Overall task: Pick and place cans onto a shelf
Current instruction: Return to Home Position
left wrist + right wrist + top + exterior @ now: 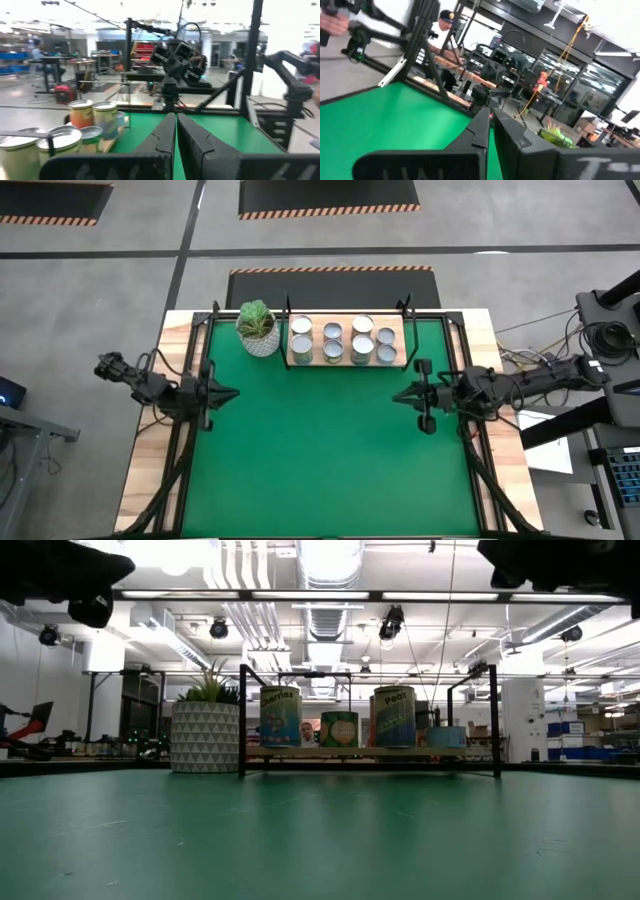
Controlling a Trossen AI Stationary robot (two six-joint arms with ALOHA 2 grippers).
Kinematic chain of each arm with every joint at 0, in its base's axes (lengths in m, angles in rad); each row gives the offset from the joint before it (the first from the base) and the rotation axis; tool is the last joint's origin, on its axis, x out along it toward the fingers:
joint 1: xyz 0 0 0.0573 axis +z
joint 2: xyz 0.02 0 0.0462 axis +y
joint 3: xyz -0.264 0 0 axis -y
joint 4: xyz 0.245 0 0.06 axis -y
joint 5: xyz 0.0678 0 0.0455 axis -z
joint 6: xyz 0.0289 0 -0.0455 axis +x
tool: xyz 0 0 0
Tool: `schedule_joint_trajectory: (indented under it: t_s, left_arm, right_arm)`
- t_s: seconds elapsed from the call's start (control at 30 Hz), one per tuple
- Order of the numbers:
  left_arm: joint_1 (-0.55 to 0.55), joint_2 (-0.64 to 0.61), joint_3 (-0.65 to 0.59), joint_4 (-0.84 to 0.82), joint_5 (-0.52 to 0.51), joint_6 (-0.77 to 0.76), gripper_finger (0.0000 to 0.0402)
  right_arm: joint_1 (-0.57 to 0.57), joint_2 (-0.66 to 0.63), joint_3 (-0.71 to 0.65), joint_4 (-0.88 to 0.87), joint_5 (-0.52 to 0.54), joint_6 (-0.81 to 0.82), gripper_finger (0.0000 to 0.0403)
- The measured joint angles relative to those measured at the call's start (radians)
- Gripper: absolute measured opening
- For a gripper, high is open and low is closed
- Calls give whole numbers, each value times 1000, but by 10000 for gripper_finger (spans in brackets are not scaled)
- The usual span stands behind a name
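Several cans with silver tops (333, 352) stand upright on the shelf, a light wooden board (347, 340) with black posts, at the far middle of the green mat. In the low view the cans (280, 717) stand on the board (370, 751); they also show in the left wrist view (95, 120). My left gripper (237, 393) is shut and empty over the mat's left side, pointing right; its fingers meet in the left wrist view (176, 120). My right gripper (394, 395) is shut and empty over the mat's right side, pointing left; it also shows in the right wrist view (490, 117).
A white patterned pot with a green plant (258, 328) stands just left of the shelf, also in the low view (205, 735). The green mat (320, 460) lies open between and in front of the grippers. A black frame (190, 430) runs along the mat's sides. A person (445, 25) is beyond the table.
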Motion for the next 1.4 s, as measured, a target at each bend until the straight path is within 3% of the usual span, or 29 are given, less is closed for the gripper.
schedule_joint_trajectory:
  t_s: [0.17, 0.23, 0.5, 0.67, 0.97, 1.4]
  left_arm:
    - [48, 13, 1, 26, -149, 7, 0]
    - [81, 23, 0, 26, -155, 23, 0]
    - [223, 55, 0, -25, 28, 59, 0]
    - [251, 40, -17, -58, 167, 49, 0]
    - [251, -9, -66, -89, 166, 10, 0]
    - [251, -8, -66, -84, 162, -55, 0]
  right_arm:
    - [-97, -49, -32, 3, -76, 63, 12]
    - [-136, -62, -41, -1, -108, 92, 12]
    - [-194, -94, -59, -33, -158, 199, 12]
    - [-194, -95, -61, -37, -156, 223, 12]
    - [-195, -206, -59, -153, -94, 189, 12]
    - [-195, -443, -58, -402, -93, 189, 12]
